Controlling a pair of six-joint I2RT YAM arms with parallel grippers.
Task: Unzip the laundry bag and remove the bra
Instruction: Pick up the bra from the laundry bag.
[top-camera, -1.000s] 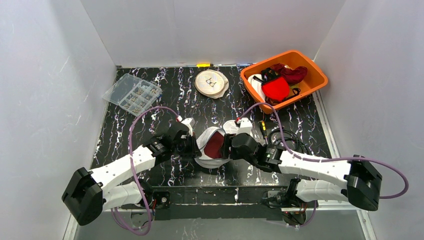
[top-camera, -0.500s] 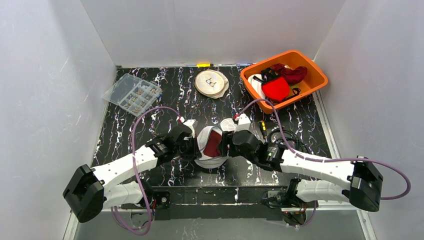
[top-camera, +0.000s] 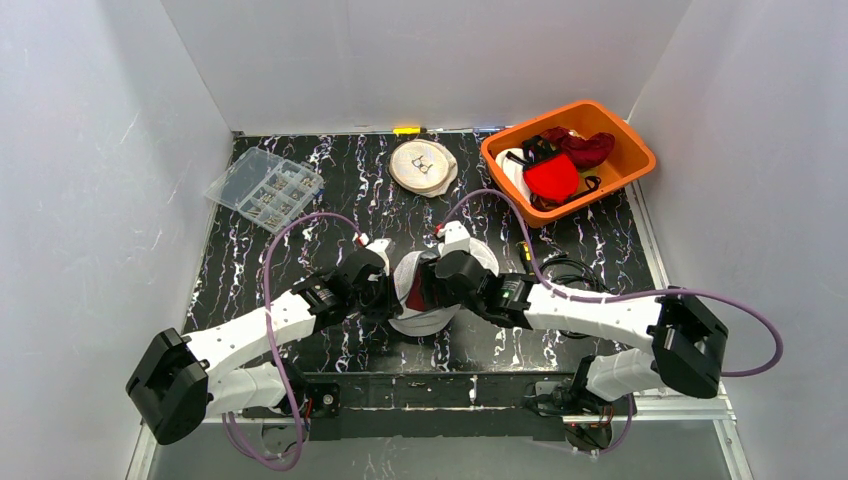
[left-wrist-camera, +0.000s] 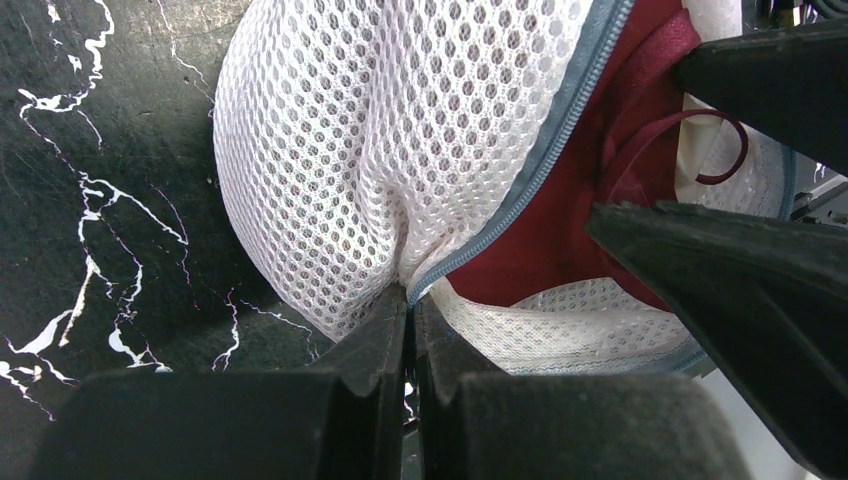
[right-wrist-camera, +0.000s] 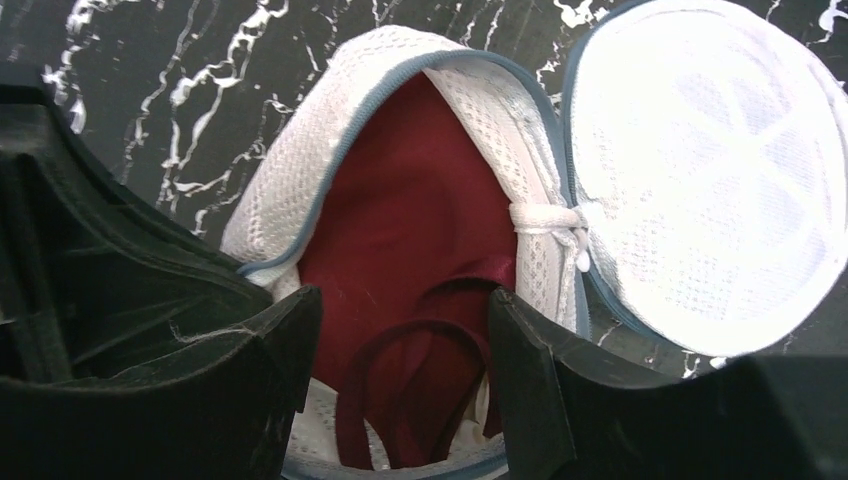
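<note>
The white mesh laundry bag (top-camera: 408, 318) lies unzipped at the table's near middle; it also shows in the left wrist view (left-wrist-camera: 400, 130) and the right wrist view (right-wrist-camera: 700, 180). A dark red bra (right-wrist-camera: 410, 250) sits inside it, also seen in the left wrist view (left-wrist-camera: 560, 230) and from above (top-camera: 413, 292). My left gripper (left-wrist-camera: 412, 300) is shut on the bag's grey zipper edge at its left rim. My right gripper (right-wrist-camera: 400, 330) is open, its fingers on either side of the bra's strap inside the opening.
An orange bin (top-camera: 640, 150) with red and white garments stands at the back right. A clear parts box (top-camera: 264, 188) lies at the back left. A round white bag (top-camera: 424, 165) lies at the back middle. White walls enclose the table.
My right gripper has moved left into the bag's opening, over the bra. My left gripper has kept its hold on the bag's edge, shifting slightly.
</note>
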